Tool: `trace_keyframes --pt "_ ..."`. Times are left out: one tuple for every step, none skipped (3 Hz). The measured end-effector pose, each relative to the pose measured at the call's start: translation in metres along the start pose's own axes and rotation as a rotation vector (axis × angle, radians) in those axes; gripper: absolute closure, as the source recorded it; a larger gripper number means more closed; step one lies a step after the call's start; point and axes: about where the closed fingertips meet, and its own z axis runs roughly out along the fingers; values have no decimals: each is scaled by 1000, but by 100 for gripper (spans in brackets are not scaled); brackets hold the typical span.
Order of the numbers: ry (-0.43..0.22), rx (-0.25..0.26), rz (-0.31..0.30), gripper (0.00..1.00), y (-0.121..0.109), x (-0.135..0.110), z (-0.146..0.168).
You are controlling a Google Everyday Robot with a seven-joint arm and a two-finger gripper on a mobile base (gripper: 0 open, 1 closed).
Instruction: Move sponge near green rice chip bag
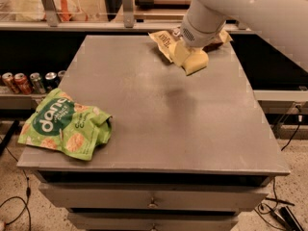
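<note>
The pale yellow sponge (pixel 190 59) hangs in the air over the far right part of the grey table (pixel 159 129), with its shadow on the tabletop below it. My gripper (pixel 188 48) is shut on the sponge from above, and the white arm covers part of it. The green rice chip bag (pixel 65 127) lies crumpled at the table's near left corner, far from the sponge.
A brown-and-cream snack bag (pixel 162 39) lies at the far edge just behind the sponge. Several drink cans (pixel 30 82) stand on a lower shelf to the left. Drawers (pixel 153 202) sit below the table front. Cables lie on the floor.
</note>
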Motion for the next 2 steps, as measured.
trace_keyframes --pt "-18 -14 -67 100 17 -5 -3" --pt "-65 -48 -226 100 59 -15 -20"
